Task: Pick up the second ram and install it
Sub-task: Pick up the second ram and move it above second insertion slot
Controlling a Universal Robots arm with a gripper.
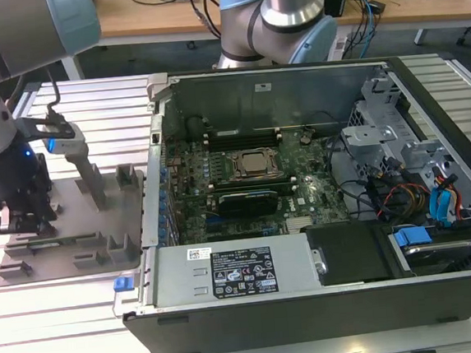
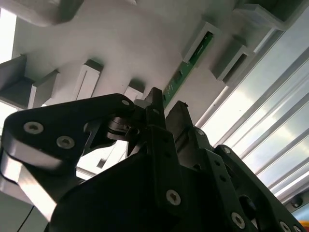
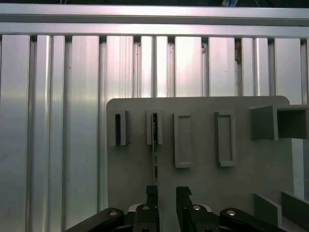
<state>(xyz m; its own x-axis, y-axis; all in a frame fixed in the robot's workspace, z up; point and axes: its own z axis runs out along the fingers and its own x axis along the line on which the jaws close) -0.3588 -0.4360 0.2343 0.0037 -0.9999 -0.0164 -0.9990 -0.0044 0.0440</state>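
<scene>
Grey plastic tray [image 3: 207, 111] with raised blocks: lay on the ribbed aluminium tabletop [image 3: 63, 121], beside the open black computer case [image 1: 312, 302].
Task item: the second ram [image 2: 187, 65], a thin green circuit-board stick, stood on edge in a slotted block near the tray's edge, not gripped.
Pincer: the black two-finger gripper [image 3: 166, 189] hung over the tray, released, nothing between its fingers.
Alignment: the stick lined up with one finger, not the gap.
Risk: lowering thus could strike the board's edge and chip or tip it.

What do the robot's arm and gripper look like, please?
The arm has silver-grey tube sections with light blue joint caps. Its wrist end is black, with a small blue light and a dark cable beside it. The gripper is black, with angular linkage bars and silver screw heads.
</scene>
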